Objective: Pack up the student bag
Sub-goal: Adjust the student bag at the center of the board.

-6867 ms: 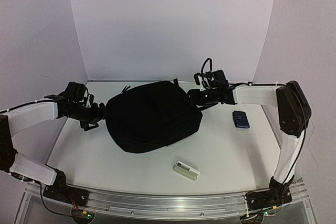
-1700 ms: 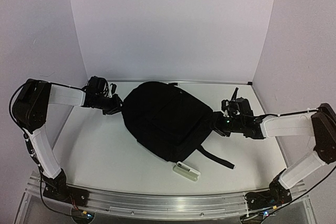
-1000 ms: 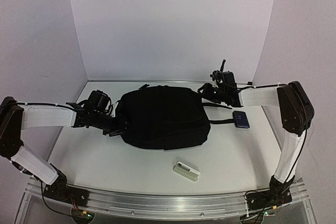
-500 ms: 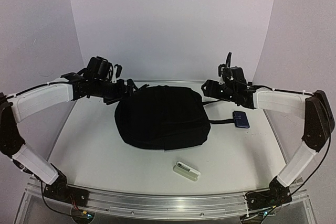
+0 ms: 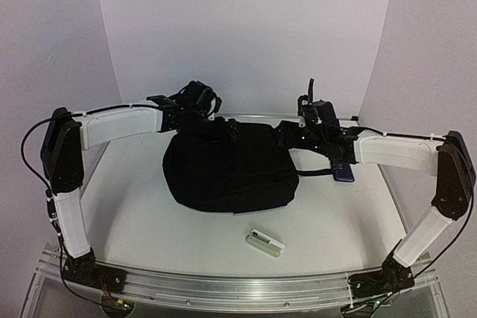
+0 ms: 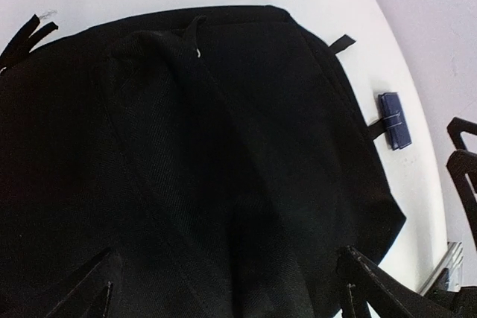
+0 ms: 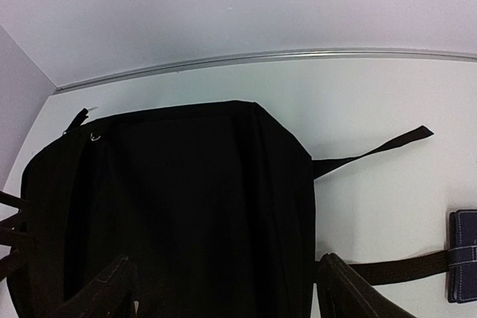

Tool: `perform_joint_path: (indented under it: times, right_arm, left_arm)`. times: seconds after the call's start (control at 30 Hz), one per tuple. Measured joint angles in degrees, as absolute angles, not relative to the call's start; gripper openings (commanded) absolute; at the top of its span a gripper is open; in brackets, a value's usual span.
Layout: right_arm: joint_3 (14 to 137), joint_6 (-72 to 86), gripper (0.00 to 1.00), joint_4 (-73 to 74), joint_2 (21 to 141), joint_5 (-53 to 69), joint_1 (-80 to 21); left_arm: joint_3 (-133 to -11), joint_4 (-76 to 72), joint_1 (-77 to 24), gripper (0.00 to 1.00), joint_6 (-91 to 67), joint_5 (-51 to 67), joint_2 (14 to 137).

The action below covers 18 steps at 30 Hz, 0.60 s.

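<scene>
Backpack (image 5: 227, 173): black, flat at middle of table (image 5: 127, 221) (straps trailing toward blue wallet (image 5: 342, 171)). Left gripper (image 6: 227, 273): fingers spread, empty, above far edge. Right gripper (image 7: 223, 277): spread, empty, above far right corner.

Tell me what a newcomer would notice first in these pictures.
The big black student bag lying flat in the middle dominates the scene. The left hand and right hand hover open over its far edge, one from each side. Next come a small dark blue wallet to the bag's right and a small white object nearer the front edge.
</scene>
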<state>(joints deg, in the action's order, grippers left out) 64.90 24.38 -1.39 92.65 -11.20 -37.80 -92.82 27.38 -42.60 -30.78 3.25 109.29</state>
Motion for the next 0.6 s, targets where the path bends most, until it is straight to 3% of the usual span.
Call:
perform_joint_path:
  times: [0.23, 0.43, 0.6]
  right_arm:
    - [64.9, 24.5, 0.78, -1.2, 93.2, -12.8, -39.2]
    - [64.9, 24.5, 0.78, -0.6, 93.2, -14.6, -40.9]
    - [66.1, 24.7, 0.78, 0.3, 94.5, -15.6, -43.8]
  left_arm:
    - [-100.0, 34.4, -43.4, 0.98, -28.9, -2.0, 115.7]
    - [-98.6, 36.4, -43.5, 0.66, -27.8, -6.5, 115.6]
    - [-95.6, 35.4, -43.4, 0.52, -27.3, -7.5, 113.8]
